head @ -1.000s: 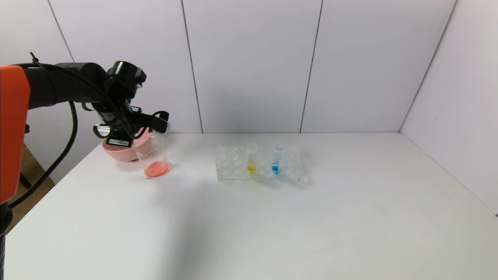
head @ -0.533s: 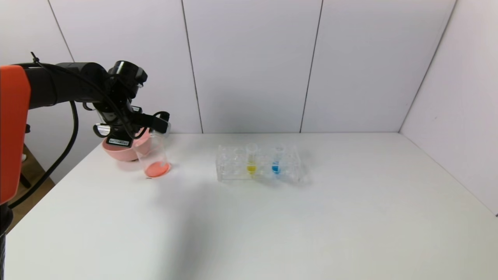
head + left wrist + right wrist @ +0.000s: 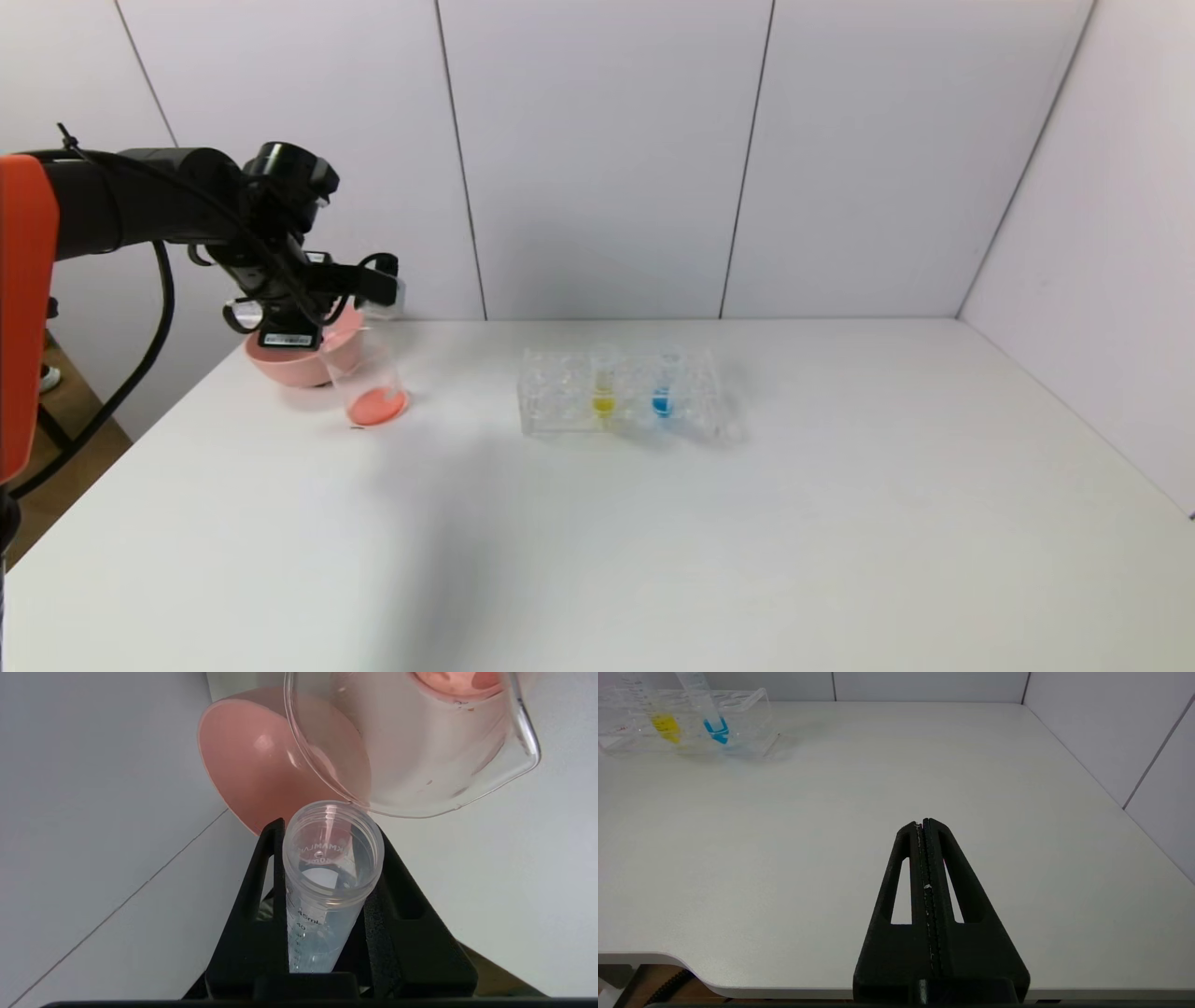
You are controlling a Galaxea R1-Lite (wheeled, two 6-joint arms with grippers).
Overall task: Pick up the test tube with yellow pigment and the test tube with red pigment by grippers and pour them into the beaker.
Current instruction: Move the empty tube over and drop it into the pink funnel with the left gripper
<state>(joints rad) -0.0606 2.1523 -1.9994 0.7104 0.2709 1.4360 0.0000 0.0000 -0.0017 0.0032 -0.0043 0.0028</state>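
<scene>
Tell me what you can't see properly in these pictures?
- Head view: held tube is mostly hidden by the left gripper.
- Left wrist view: beaker is cut off by the edge.
- Right wrist view: rack cut off; right gripper absent from head view.

Orange-red liquid pools in the clear beaker (image 3: 371, 383) beside a pink bowl (image 3: 289, 366). Yellow (image 3: 603, 404) and blue (image 3: 661, 405) liquids sit in clear tubes on the white tabletop (image 3: 653, 523). Both pincers are black.
</scene>
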